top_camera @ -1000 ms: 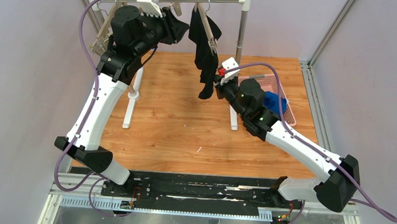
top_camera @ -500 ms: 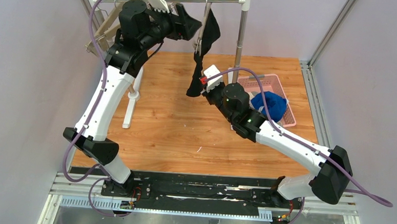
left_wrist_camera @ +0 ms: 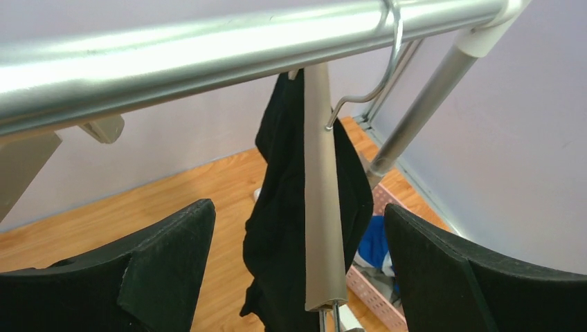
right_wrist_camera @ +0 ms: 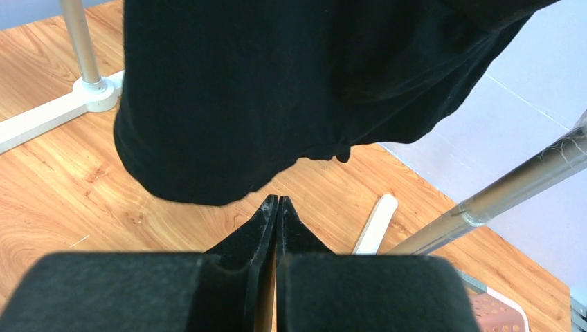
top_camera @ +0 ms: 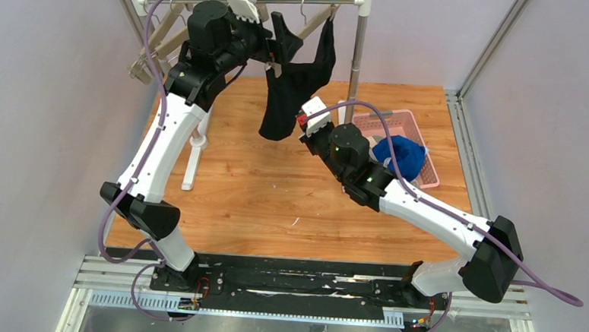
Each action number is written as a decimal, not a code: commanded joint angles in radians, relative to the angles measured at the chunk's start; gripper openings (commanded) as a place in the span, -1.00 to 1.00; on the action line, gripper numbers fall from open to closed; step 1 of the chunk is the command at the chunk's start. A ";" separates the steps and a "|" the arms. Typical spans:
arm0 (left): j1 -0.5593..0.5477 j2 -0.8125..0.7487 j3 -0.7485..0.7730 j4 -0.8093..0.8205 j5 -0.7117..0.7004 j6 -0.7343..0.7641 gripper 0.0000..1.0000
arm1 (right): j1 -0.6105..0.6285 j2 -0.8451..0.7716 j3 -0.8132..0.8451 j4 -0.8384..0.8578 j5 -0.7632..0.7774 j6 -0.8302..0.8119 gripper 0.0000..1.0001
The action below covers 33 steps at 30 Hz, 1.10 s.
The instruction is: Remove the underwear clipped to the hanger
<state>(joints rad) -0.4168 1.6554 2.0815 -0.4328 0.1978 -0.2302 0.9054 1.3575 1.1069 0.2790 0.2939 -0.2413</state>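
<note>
Left fingers (left_wrist_camera: pixel 159 263): standing apart, hanger (left_wrist_camera: pixel 322 228) hanging just beyond the gap.
Right fingers (right_wrist_camera: pixel 256 232): pressing together, gripping nothing.
Black briefs (right_wrist_camera: pixel 277 90): 1 pair hanging from the hanger, hem just above the right fingertips.
Doing it well: likely opening right fingers, pinching hem deeply, pulling downward while left fingers are steadying hanger.

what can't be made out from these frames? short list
- Clips on the hanger: in the left wrist view they are cut off by the bottom edge. In the top view they are only small shapes at the hanger's two ends.
- Basket contents under the blue underwear: in the top view they are covered by it and the right arm. In the left wrist view they are blocked by the blue underwear and the left gripper.
</note>
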 commanded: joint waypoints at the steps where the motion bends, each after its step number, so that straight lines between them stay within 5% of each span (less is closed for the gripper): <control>1: -0.013 0.011 0.031 -0.033 -0.041 0.060 0.96 | 0.015 -0.020 -0.009 0.016 0.033 -0.016 -0.99; 10: -0.013 -0.052 -0.065 0.045 -0.162 0.037 0.96 | 0.021 -0.017 -0.016 0.011 0.045 -0.021 -0.98; 30: -0.009 0.106 0.195 -0.188 -0.123 0.006 0.98 | 0.027 -0.036 -0.043 -0.005 0.056 -0.033 -0.93; 33: -0.009 0.103 0.189 -0.186 -0.122 0.031 0.70 | 0.027 -0.038 -0.048 0.000 0.060 -0.036 -0.93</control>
<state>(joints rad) -0.4248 1.7554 2.2471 -0.5983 0.0532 -0.2344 0.9165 1.3502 1.0744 0.2642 0.3267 -0.2619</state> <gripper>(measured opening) 0.907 0.036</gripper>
